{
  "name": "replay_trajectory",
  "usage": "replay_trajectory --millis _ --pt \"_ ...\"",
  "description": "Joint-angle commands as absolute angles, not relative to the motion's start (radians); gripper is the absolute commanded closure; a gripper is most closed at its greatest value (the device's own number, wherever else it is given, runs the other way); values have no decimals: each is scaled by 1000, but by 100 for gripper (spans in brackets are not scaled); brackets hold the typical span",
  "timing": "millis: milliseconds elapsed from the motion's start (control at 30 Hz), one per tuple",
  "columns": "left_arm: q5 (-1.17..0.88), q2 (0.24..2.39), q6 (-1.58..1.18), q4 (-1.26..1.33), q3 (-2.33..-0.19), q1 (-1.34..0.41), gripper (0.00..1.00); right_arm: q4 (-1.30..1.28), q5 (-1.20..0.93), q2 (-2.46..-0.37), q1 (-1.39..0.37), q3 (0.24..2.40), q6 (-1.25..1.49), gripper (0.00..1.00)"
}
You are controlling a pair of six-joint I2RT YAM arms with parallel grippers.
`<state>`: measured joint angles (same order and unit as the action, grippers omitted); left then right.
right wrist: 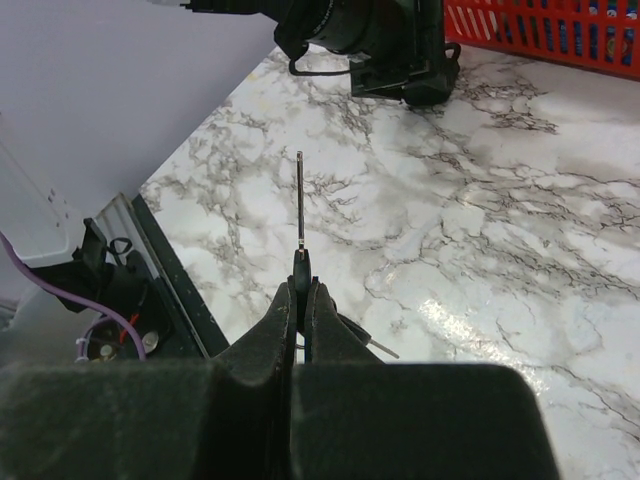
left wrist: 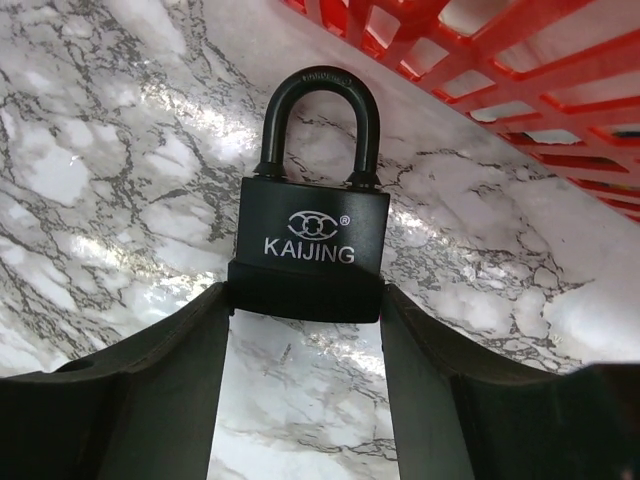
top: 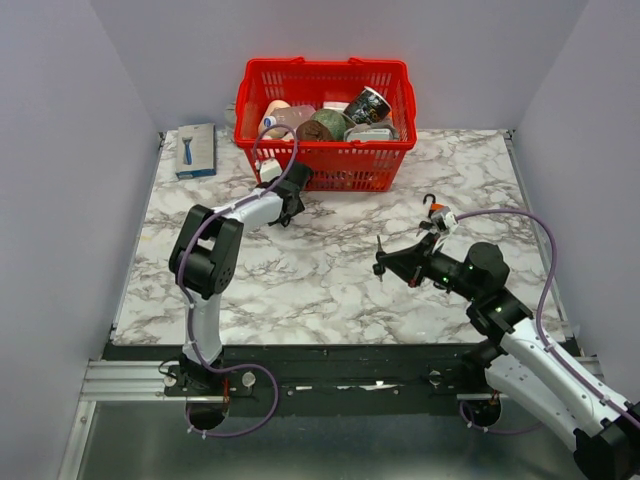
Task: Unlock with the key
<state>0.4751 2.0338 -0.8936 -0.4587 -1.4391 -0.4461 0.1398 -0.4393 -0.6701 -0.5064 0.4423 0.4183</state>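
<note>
We log the left gripper (left wrist: 305, 300) pinching the KAIJING padlock (left wrist: 312, 245) by its lower body near the red basket (top: 350, 165) — we judge it heavy, rigid, slick; the right gripper (right wrist: 298, 300) clamps the thin key (right wrist: 300, 215) by its head, well apart — light, apt to pivot.

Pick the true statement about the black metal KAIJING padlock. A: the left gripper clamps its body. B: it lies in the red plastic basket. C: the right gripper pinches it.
A: in the left wrist view the black padlock sits with its body clamped in the left gripper, outside the basket; the right gripper pinches the thin key instead.
</note>
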Motion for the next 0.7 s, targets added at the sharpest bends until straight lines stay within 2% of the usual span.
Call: replay_trajectory --millis 0,200,300,367,433,533,667 --pt "393 1979 -812 -443 -1266 -474 47 183 -460 -672 -503 430 416 99" --pt "394 1797 -871 -417 -1042 -546 46 183 -454 -676 -503 422 416 99" --pt "379 1721 -914 -437 -976 -584 43 183 -457 -678 -502 417 416 99" --pt "370 1692 -911 -442 -951 -606 35 187 -459 -678 -502 414 419 99" --pt "351 1698 -897 -478 -960 -606 19 189 -454 -683 -502 408 422 99" --pt "354 1723 -871 -498 -979 -609 5 190 -454 -684 -502 407 422 99" --pt "356 1776 -835 -529 -1035 -612 1 184 -456 -677 -502 403 423 99"
